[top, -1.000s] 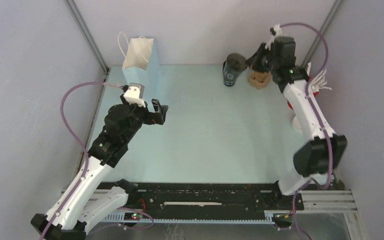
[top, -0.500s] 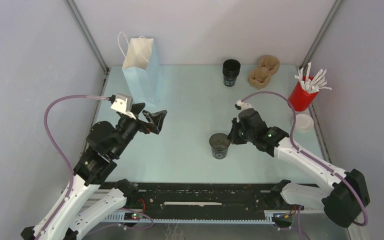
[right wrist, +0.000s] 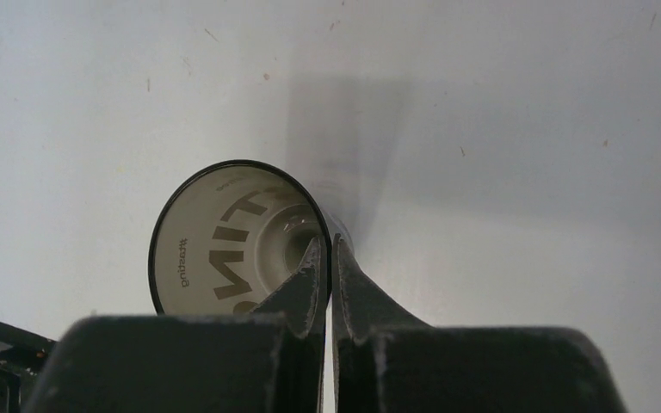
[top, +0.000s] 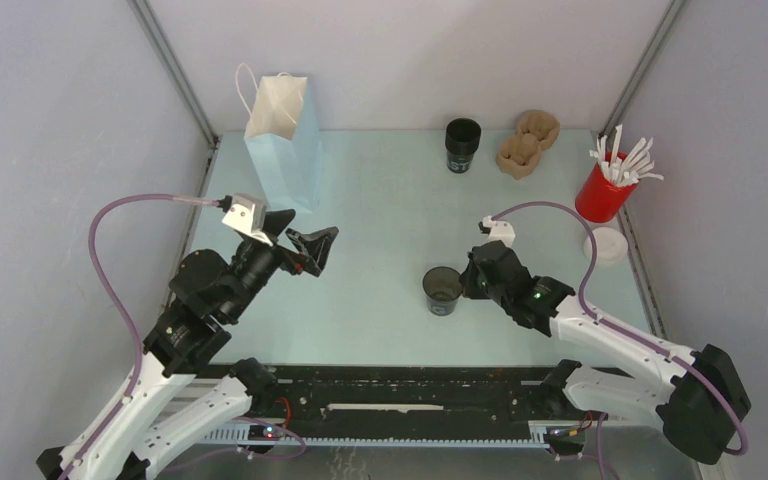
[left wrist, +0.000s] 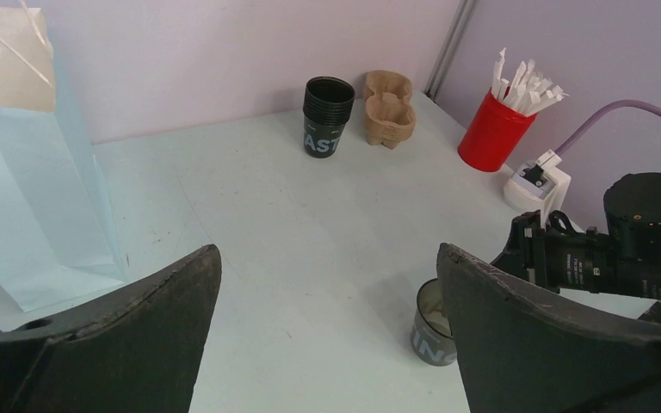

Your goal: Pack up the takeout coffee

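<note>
Right wrist: cup [right wrist: 224, 249] in end effector [right wrist: 326, 244]

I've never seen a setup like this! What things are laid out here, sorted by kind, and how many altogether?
Blue paper bag: 1
Stack of black cups: 1
Single black cup: 1
Brown cardboard cup tray: 1
Red cup of white sticks: 1
White lid: 1
Total: 6

A second ago the right arm reached the cup stack [top: 463, 145] at the back of the worktop [top: 380, 210]. Now the right pincer [top: 466, 284] is near the centre, clamped on the rim of a lidless black cup [top: 443, 290] standing there. The left pincer [top: 306, 238] has edged nearer.
</note>
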`<move>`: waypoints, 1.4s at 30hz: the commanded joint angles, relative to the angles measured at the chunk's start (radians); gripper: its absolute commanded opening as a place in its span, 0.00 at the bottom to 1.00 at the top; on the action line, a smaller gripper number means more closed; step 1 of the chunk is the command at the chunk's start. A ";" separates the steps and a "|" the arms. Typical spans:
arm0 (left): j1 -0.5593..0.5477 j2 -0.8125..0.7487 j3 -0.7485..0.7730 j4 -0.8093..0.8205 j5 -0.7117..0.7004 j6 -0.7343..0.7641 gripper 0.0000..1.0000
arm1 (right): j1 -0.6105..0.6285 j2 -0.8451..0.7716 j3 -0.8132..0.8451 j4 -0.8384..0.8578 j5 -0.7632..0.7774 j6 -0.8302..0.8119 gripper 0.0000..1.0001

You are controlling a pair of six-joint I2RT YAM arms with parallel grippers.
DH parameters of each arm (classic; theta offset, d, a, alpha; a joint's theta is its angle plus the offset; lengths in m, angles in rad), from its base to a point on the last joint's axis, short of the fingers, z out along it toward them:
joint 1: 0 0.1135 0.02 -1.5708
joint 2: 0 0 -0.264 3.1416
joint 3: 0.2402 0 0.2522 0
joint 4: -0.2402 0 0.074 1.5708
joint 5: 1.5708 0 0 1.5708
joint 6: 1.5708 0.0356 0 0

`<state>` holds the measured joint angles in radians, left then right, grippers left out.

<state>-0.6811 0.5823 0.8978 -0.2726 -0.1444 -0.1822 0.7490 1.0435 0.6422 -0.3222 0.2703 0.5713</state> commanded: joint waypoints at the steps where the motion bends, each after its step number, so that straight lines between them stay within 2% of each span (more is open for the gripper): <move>1: -0.023 -0.009 -0.019 0.011 -0.023 0.027 1.00 | 0.018 -0.025 0.001 0.054 0.081 0.029 0.06; 9: -0.046 -0.010 -0.019 0.003 -0.037 0.036 1.00 | 0.030 -0.033 0.044 -0.025 0.072 0.047 0.37; 14: -0.069 -0.001 -0.013 -0.005 -0.056 0.052 1.00 | -0.013 -0.035 0.197 -0.238 0.118 0.037 0.53; 15: -0.074 0.002 -0.008 -0.008 -0.062 0.056 1.00 | -0.056 -0.032 0.235 -0.287 0.115 0.031 0.55; 19: -0.102 0.009 0.006 -0.017 -0.085 0.075 1.00 | -0.365 -0.010 0.331 -0.414 0.050 -0.018 0.59; 24: -0.161 0.015 -0.003 -0.017 -0.130 0.100 1.00 | -0.755 0.056 0.353 -0.332 -0.056 -0.126 0.67; 26: -0.195 0.020 -0.006 -0.022 -0.165 0.118 1.00 | -0.862 0.123 0.360 -0.280 -0.067 -0.159 0.70; 29: -0.252 0.032 -0.012 -0.025 -0.215 0.142 1.00 | -0.943 0.242 0.379 -0.198 -0.060 -0.217 0.68; 31: -0.285 0.041 -0.018 -0.027 -0.250 0.150 1.00 | -0.950 0.323 0.415 -0.169 0.000 -0.296 0.65; 34: -0.323 0.056 -0.023 -0.028 -0.294 0.160 1.00 | -0.945 0.472 0.506 -0.178 0.094 -0.418 0.55; 37: -0.326 0.061 -0.030 -0.027 -0.329 0.166 1.00 | -0.936 0.585 0.579 -0.192 0.131 -0.470 0.50; 42: -0.308 0.071 -0.033 -0.020 -0.332 0.167 1.00 | -0.935 0.666 0.596 -0.156 0.146 -0.499 0.46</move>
<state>-0.9989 0.6449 0.8864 -0.3111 -0.4366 -0.0422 -0.1825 1.6794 1.1999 -0.5110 0.3683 0.1436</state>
